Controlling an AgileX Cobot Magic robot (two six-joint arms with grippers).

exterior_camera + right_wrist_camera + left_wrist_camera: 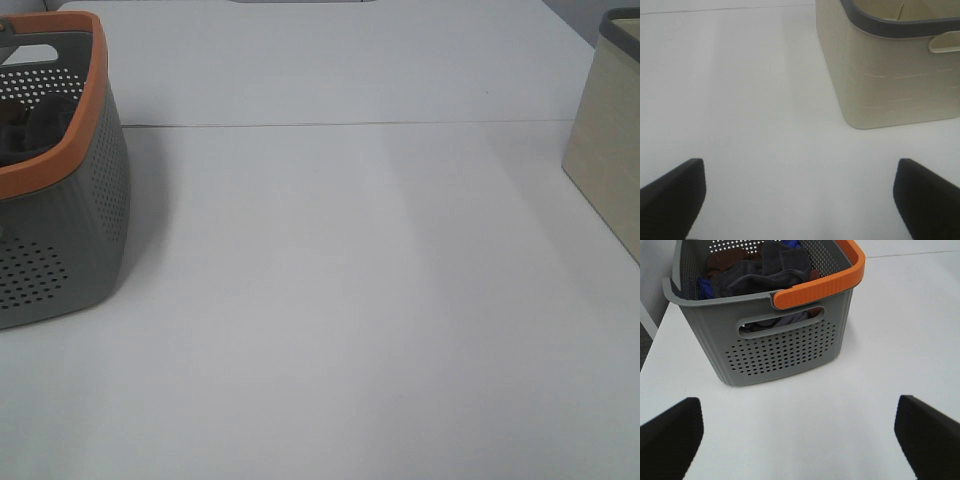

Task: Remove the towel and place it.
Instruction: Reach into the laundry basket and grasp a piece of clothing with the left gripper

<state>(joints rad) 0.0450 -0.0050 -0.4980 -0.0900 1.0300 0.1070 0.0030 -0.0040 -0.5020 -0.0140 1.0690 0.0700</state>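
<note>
The 2 grippers gape wide and empty, left gripper facing the grey basket and right gripper near the beige bin — so the left should clear its rim and pinch only the dark towel atop the heap inside.

Between the grey basket at the left and the beige bin at the right, the bench offers wide passage. The basket's tall perforated walls and orange rim block side approach; its top stands open above the towel heaped inside.
</note>
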